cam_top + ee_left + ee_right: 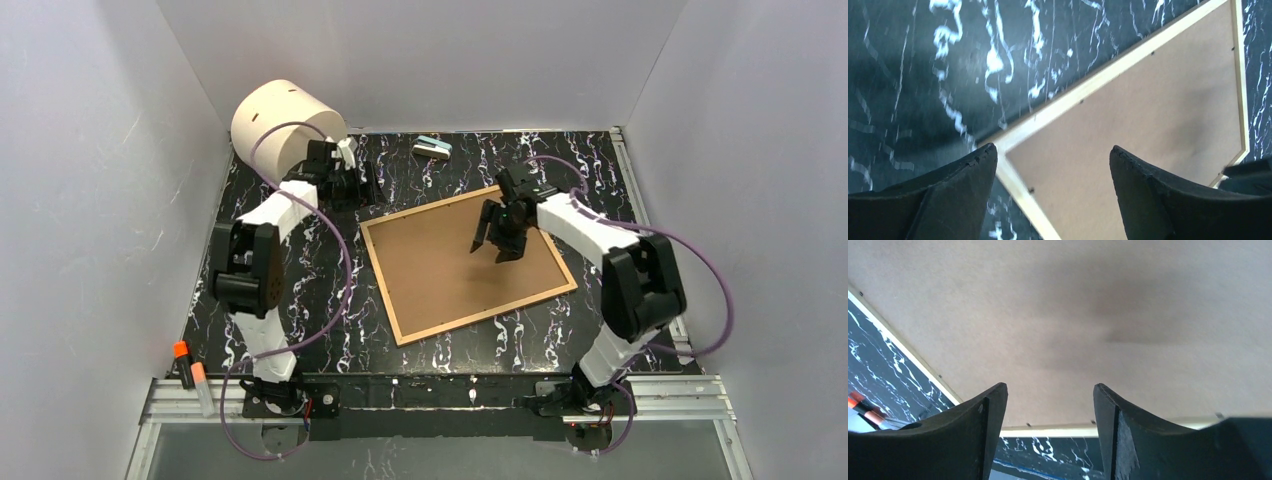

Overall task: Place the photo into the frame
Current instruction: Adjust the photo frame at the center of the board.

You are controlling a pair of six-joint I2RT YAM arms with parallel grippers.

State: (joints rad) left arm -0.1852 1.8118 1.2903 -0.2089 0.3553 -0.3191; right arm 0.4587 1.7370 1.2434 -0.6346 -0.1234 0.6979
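Note:
The frame (pixel 465 265) lies back up in the middle of the black marbled table, showing thin light-wood edges and its brown fibreboard back. It also shows in the left wrist view (pixel 1148 100) and fills the right wrist view (pixel 1073 305). The photo is not in view. My left gripper (pixel 368 188) is open and empty, hovering by the frame's far left corner (pixel 1053 150). My right gripper (pixel 492 245) is open and empty, hovering over the back board near its far right part (pixel 1050 387).
A white cylinder (pixel 283 122) lies at the back left, behind the left arm. A small teal and white object (pixel 432 148) sits at the back edge. Orange-capped markers (pixel 190 372) rest at the near left rail. White walls enclose the table.

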